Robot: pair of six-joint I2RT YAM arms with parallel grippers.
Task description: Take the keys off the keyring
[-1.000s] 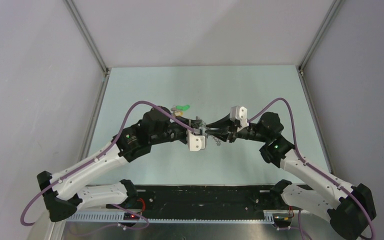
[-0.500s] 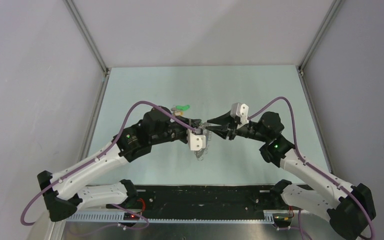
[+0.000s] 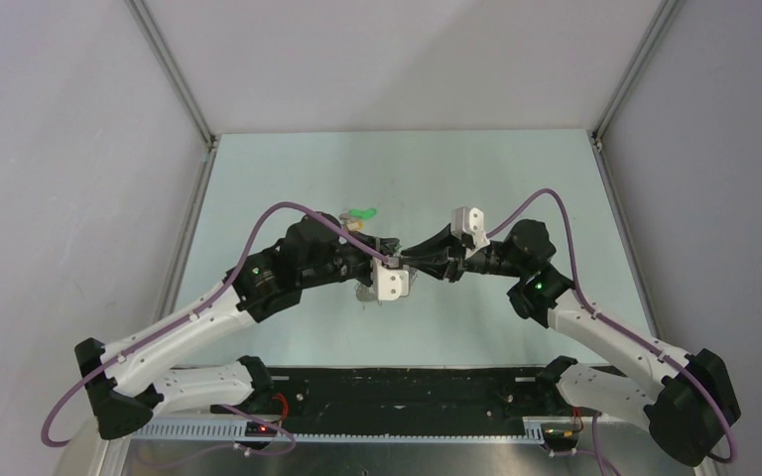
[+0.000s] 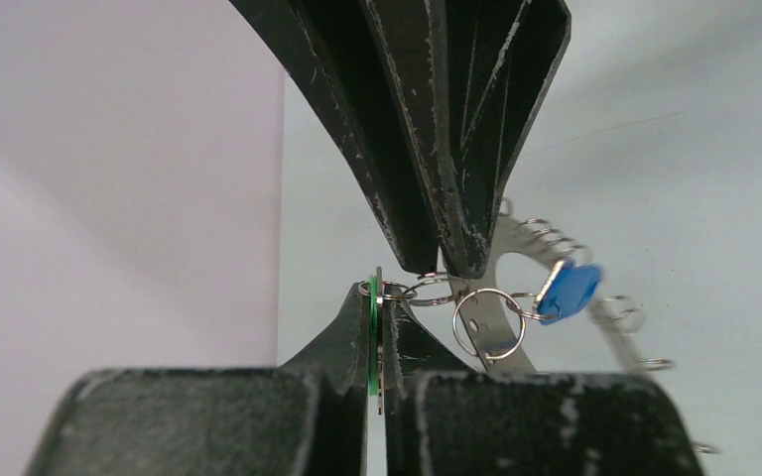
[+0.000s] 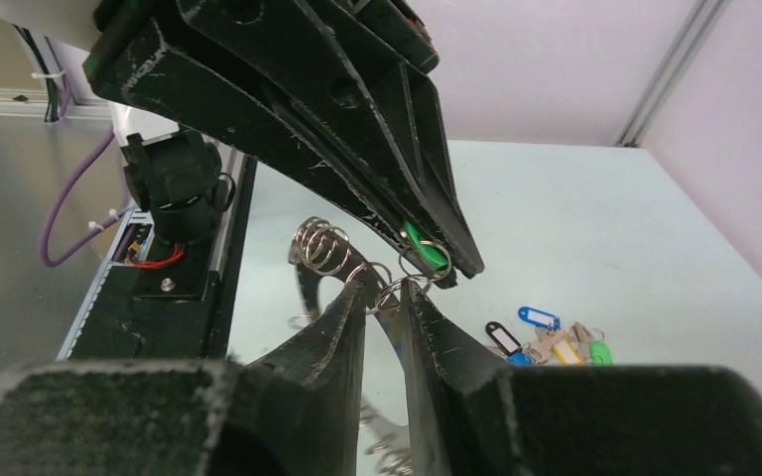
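Observation:
My left gripper (image 4: 377, 297) is shut on a green-tagged key (image 4: 373, 337), seen edge-on between its pads. The key's small split ring links to the keyring (image 4: 491, 337), a flat silver band hung with small rings and a blue-tagged key (image 4: 568, 291). My right gripper (image 5: 389, 288) meets the left tip to tip and is slightly open around a small split ring at the keyring's band (image 5: 303, 283). The green tag (image 5: 425, 248) shows in the left fingers (image 5: 357, 129). From above, both grippers (image 3: 402, 260) touch mid-table and the keyring (image 3: 365, 292) hangs under the left one.
A loose heap of coloured-tagged keys (image 3: 359, 214) lies on the pale green table just behind the left gripper; it also shows in the right wrist view (image 5: 546, 337). The black base rail (image 3: 397, 387) runs along the near edge.
The right gripper has moved a little left, onto the left gripper's tip. The hanging keyring has swung from below the left gripper toward the left, under it.

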